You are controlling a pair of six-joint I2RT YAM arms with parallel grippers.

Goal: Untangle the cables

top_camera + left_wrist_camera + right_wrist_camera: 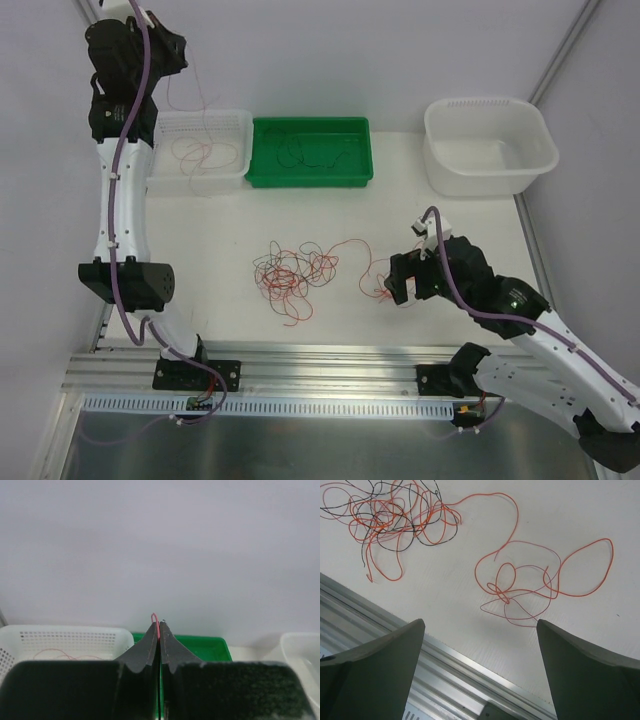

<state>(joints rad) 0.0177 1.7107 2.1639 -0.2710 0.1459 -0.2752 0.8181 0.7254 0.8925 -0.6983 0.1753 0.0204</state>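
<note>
Top external: some cables (200, 155) binned; tangle (292, 272) left (mostly); my left gripper (159, 625) pinches one strand (155, 619); my right gripper (480, 624) gapes.

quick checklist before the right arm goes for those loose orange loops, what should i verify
1. left gripper shut on the pinkish wire: ok
2. that wire hangs toward the white basket, away from the main tangle: ok
3. right gripper open: ok
4. orange loops lie just ahead of it: ok, but right of centre in its opening
5. loops free of the main tangle: no; one orange strand from the tangle runs right into them
</note>
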